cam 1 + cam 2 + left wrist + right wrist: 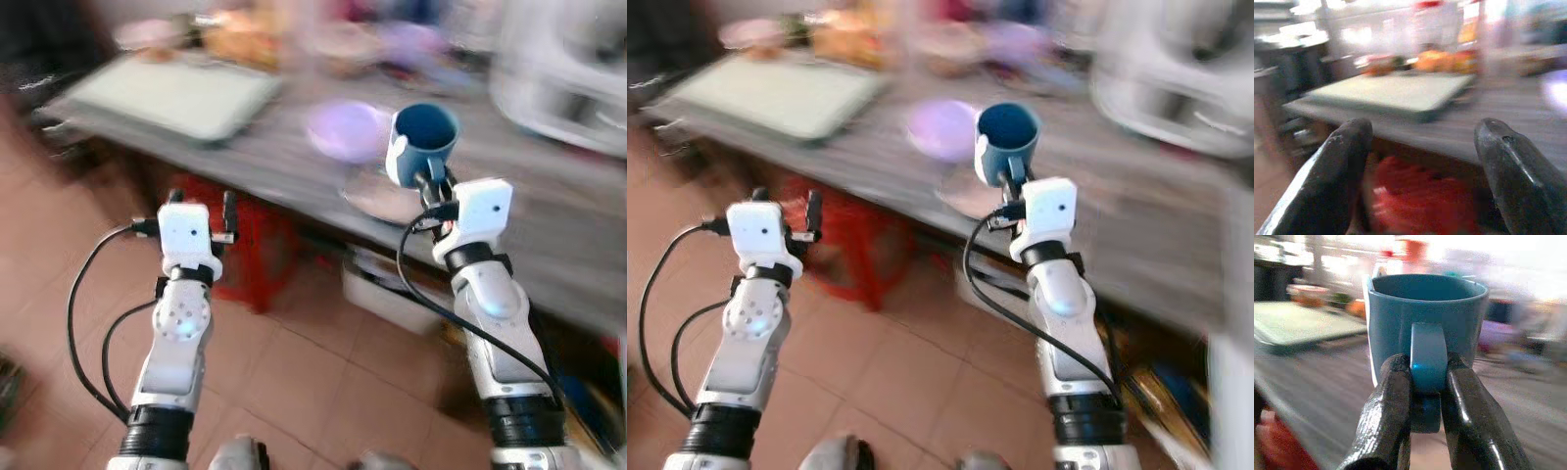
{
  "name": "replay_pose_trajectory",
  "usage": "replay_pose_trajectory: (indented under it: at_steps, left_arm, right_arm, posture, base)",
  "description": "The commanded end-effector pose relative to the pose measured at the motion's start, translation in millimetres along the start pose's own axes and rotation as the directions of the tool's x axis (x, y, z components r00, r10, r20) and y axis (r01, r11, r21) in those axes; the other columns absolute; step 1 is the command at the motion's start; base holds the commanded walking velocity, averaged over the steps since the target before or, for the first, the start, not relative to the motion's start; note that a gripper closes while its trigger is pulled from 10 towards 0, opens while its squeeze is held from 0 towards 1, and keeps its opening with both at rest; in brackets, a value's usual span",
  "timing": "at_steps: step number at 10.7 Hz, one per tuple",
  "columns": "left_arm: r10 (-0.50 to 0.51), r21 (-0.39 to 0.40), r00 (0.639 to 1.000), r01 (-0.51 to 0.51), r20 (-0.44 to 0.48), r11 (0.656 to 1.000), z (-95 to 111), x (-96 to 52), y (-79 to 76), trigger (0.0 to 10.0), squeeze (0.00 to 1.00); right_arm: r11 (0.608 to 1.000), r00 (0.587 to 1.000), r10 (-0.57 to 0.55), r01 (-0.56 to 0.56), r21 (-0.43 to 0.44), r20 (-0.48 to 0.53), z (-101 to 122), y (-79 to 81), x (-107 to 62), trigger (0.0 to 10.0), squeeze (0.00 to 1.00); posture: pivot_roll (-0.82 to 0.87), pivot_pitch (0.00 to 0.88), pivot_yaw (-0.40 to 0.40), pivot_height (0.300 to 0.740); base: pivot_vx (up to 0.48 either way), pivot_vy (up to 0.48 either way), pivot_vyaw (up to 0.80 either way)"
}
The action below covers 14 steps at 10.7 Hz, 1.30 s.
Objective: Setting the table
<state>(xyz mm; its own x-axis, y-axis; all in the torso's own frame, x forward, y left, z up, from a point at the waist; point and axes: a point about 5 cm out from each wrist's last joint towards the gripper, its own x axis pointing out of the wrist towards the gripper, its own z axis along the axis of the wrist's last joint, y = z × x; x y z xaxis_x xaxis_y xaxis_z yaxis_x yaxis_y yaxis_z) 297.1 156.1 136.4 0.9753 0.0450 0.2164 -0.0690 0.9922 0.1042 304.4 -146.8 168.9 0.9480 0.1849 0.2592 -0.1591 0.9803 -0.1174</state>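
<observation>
A blue mug [423,137] with a white side hangs upright over the near edge of the grey table [294,162]. My right gripper [1426,396] is shut on the mug's handle [1428,357], one black finger on each side. Just beyond the mug lie a purple bowl [343,127] and a pale plate [382,201], both blurred. My left gripper [1420,147] is open and holds nothing; it hovers in front of the table edge, over a red stool [250,245].
A large pale green tray [181,93] lies at the table's left. Blurred food and dishes [245,39] line the far side. A white appliance [573,78] stands at the right. A white box [392,289] sits under the table on the brown tiled floor.
</observation>
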Motion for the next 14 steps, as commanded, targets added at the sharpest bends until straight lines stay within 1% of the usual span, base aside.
replay_pose_trajectory:
  at_steps: [1,8,9,10,12,14]
  left_arm:
    - [0.002,0.001,1.000,-0.002,0.005,1.000,1.7,0.6,1.3,10.0,0.00]
    - [0.002,-0.002,1.000,-0.002,0.006,1.000,2.0,0.7,1.2,10.0,0.00]
    - [0.091,-0.035,0.996,-0.091,-0.007,0.995,1.2,-5.2,10.8,10.0,0.00]
    - [0.125,-0.034,0.992,-0.126,-0.029,0.991,-1.1,-3.3,13.2,10.0,0.00]
    - [0.123,-0.048,0.992,-0.124,-0.038,0.991,-2.7,-4.2,12.0,10.0,0.00]
    - [0.123,-0.062,0.990,-0.127,-0.061,0.990,-5.2,-8.6,9.8,10.0,0.00]
  right_arm:
    - [1.000,1.000,0.012,-0.012,-0.009,0.016,3.2,2.3,0.3,10.0,0.00]
    - [1.000,1.000,0.012,-0.012,-0.009,0.018,3.3,2.4,0.7,10.0,0.00]
    - [0.981,0.990,-0.062,0.084,-0.176,0.127,21.6,-4.4,16.7,10.0,0.00]
    - [0.983,0.989,-0.055,0.076,-0.164,0.134,22.6,-3.8,17.5,10.0,0.00]
    - [0.988,0.992,-0.051,0.067,-0.142,0.113,19.1,-3.1,18.0,10.0,0.00]
    - [0.987,0.993,-0.050,0.066,-0.144,0.110,15.1,0.0,14.5,10.0,0.00]
  posture:
    - [-0.03,0.103,0.004,0.740]
    - [-0.03,0.101,0.004,0.740]
    - [-0.02,0.093,-0.015,0.740]
    - [-0.02,0.092,-0.017,0.740]
    - [-0.02,0.094,-0.020,0.740]
    - [-0.02,0.102,-0.015,0.740]
  base:
    - [0.458,0.000,0.79]
    - [0.458,0.000,0.79]
    - [0.000,0.000,-0.74]
    - [0.000,0.000,0.00]
    - [0.000,0.000,0.00]
    - [0.000,0.000,0.00]
